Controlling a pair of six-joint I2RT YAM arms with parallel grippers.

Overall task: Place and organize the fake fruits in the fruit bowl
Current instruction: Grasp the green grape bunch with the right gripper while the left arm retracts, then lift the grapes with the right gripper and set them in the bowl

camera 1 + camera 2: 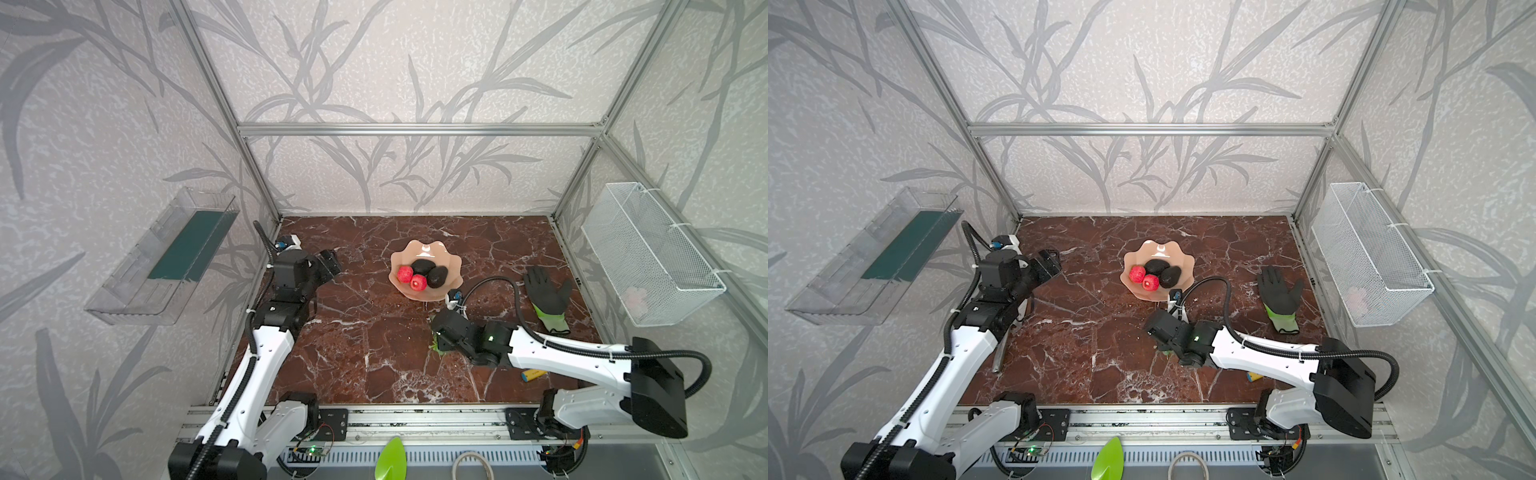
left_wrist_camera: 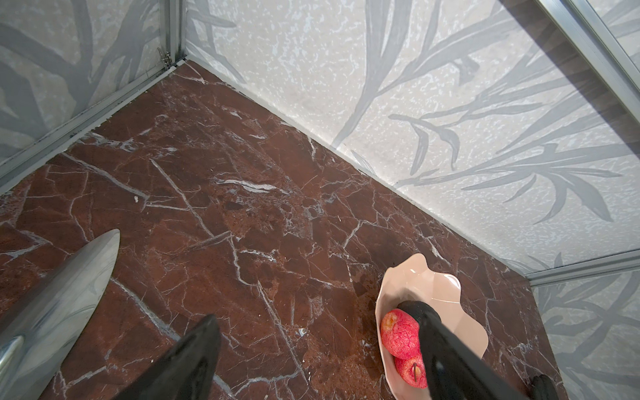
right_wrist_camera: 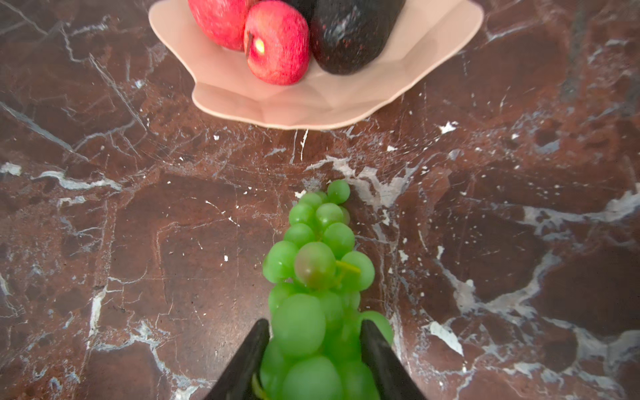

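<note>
Bright, even light; nearest grapes (image 3: 313,277) blurred.

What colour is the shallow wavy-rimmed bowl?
The wavy-rimmed bowl is peach-pink, clearest in the right wrist view.

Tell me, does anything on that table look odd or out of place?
A black-and-green work glove lies flat on the table right of the fruit bowl, and a yellow tool handle pokes out under the right arm; neither is fruit. The grapes are outside the bowl, gripped by the right hand.
</note>
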